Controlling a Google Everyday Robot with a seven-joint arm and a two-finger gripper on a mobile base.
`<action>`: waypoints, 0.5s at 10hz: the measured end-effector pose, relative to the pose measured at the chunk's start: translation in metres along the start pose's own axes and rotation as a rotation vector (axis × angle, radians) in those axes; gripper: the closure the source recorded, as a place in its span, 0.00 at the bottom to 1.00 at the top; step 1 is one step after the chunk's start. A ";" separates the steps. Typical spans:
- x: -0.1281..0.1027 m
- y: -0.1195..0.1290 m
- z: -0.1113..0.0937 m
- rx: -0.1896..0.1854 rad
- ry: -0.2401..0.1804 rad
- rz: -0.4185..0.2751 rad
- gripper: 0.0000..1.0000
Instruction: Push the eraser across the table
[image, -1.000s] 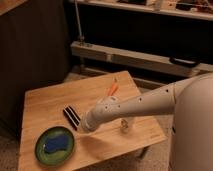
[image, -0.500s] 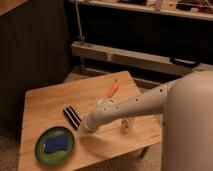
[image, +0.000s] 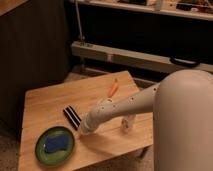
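The eraser (image: 72, 117) is a black bar with a white stripe. It lies on the wooden table (image: 55, 100), left of centre. My gripper (image: 82, 132) is at the end of the white arm (image: 125, 106), which reaches in from the right. The gripper sits low over the table, just to the right of and in front of the eraser's near end. I cannot tell whether it touches the eraser.
A green plate (image: 42, 153) holding a blue sponge (image: 55, 143) sits at the front left, close to the gripper. An orange carrot (image: 114, 88) lies at the back right. A small white object (image: 127, 124) stands under the arm. Dark shelving stands behind the table.
The arm's tip has shifted slightly toward the front left, nearer the eraser's near end. The eraser has not visibly moved.
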 end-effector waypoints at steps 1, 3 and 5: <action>0.005 -0.003 0.004 -0.006 0.009 0.015 0.97; 0.011 -0.006 0.009 -0.013 0.020 0.035 0.97; 0.018 -0.010 0.010 -0.012 0.031 0.062 0.97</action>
